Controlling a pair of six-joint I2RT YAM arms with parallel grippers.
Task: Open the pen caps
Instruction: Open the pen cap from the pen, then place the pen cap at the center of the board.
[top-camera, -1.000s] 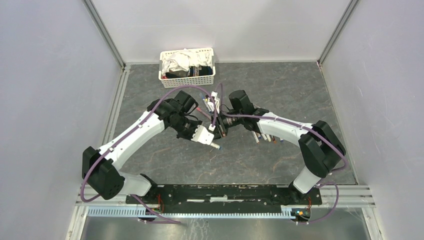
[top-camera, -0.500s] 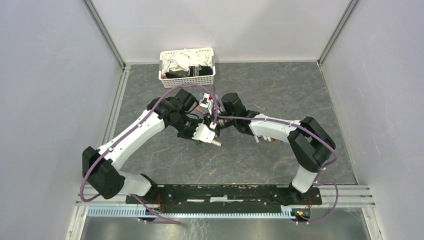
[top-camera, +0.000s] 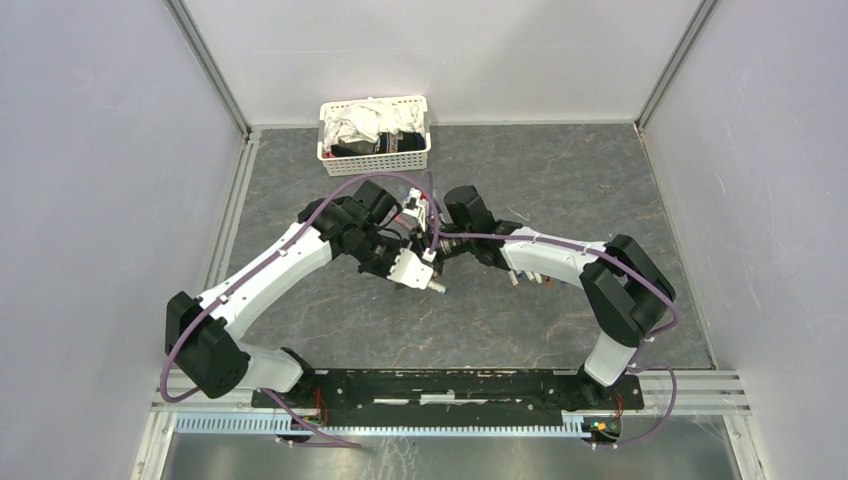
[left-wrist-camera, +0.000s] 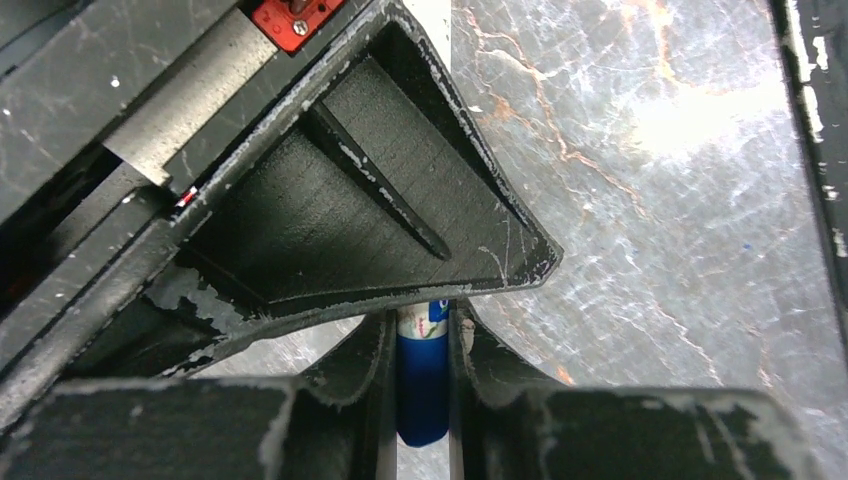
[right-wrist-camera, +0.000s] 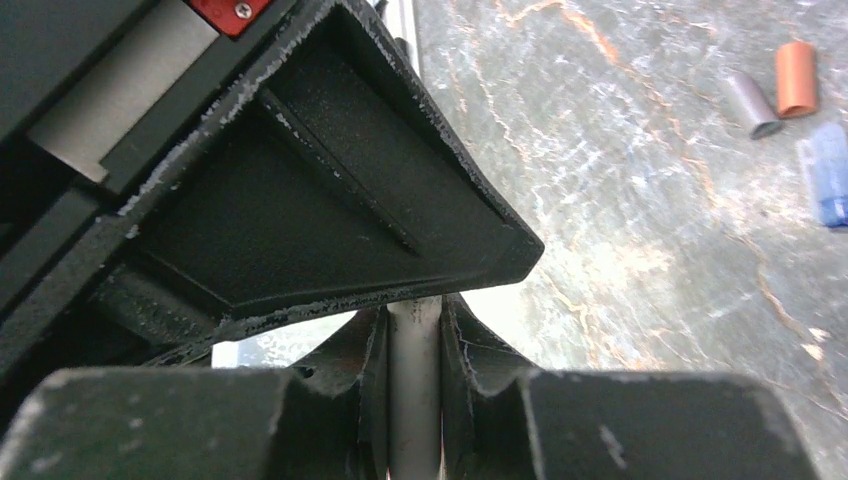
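Note:
My left gripper (left-wrist-camera: 421, 322) is shut on the blue cap (left-wrist-camera: 422, 385) of a pen, and a bit of the white barrel (left-wrist-camera: 414, 322) shows above the cap. My right gripper (right-wrist-camera: 413, 316) is shut on the white barrel (right-wrist-camera: 413, 385) of the same pen. In the top view the two grippers meet tip to tip at mid-table, left (top-camera: 430, 280) and right (top-camera: 433, 250). Whether the cap has come off the barrel is hidden by the fingers. Three loose caps lie on the table in the right wrist view: grey (right-wrist-camera: 750, 104), orange (right-wrist-camera: 797, 78) and blue (right-wrist-camera: 826, 172).
Several more pens (top-camera: 530, 276) lie under the right forearm. A white slotted basket (top-camera: 375, 155) of cloths stands at the back left. Grey walls close in the dark stone-patterned table on three sides.
The right arm has moved only slightly left. The left gripper has barely moved. Both stay shut on the pen.

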